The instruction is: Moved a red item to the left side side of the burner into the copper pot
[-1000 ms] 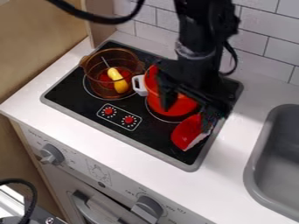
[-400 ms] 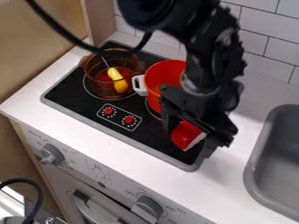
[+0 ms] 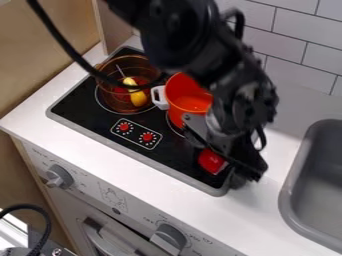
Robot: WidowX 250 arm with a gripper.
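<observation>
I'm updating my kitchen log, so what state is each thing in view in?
Glass pot: upright, lidless
Yellow item: inside the glass pot
Orange pot: upright, lidless, partly hidden
Red item: on the stovetop, partly hidden
Tool: down at the red item
Oven door: looks shut

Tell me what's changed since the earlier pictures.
The tool has moved from over the orange pot toward the front of the stove, and is now down at the red item. Whether it has taken hold, I can't tell. The red item is still outside both pots. The orange pot, the amber see-through pot and the yellow item in it stayed put.
</observation>
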